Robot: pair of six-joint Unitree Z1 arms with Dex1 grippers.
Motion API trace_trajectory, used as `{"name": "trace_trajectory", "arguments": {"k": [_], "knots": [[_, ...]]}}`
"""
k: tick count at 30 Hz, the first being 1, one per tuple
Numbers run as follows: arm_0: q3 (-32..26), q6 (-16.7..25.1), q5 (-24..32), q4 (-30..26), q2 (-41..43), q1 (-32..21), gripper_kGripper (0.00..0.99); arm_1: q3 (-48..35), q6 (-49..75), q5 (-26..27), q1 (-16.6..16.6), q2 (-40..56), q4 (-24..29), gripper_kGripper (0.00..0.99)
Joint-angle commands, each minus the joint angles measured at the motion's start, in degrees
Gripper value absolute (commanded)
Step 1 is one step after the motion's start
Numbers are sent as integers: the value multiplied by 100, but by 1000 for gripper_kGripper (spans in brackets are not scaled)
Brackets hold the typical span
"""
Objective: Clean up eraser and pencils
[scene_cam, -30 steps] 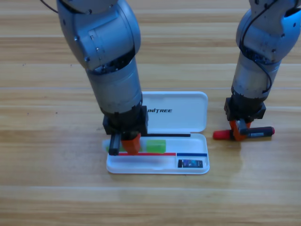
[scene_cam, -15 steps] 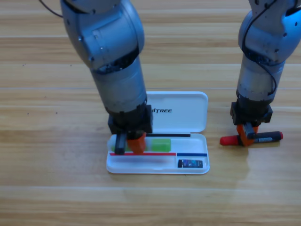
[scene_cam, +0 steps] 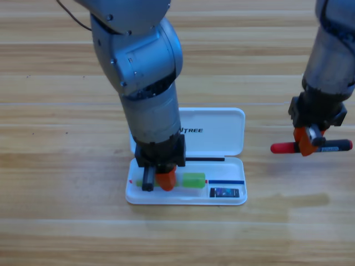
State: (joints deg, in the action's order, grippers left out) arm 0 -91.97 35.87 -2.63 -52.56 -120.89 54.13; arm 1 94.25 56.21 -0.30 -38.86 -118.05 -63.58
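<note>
- My left gripper [scene_cam: 161, 180] points down into the open white case [scene_cam: 224, 145], its jaws pinching the green pencil [scene_cam: 193, 180] above the tray.
- My right gripper [scene_cam: 307, 141], right of the case, pinches the red-and-black pencil [scene_cam: 285, 148] at mid-length, level above the table [scene_cam: 55, 166].
- The eraser [scene_cam: 224, 193] lies in the tray's lower right compartment.

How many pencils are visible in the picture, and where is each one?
2. The green pencil is held above the white case by the left pincer. The red-and-black pencil is held by the right pincer.
</note>
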Motion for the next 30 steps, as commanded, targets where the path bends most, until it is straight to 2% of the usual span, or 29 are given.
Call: {"name": "trace_trajectory", "arguments": {"k": [1,30], "knots": [[-5,-97,-27,70,-268,115,0,-197,-67,39,-17,203,-102,0],[294,-27,-203,123,-14,-43,0,-232,-128,56,-96,212,-119,0]]}}
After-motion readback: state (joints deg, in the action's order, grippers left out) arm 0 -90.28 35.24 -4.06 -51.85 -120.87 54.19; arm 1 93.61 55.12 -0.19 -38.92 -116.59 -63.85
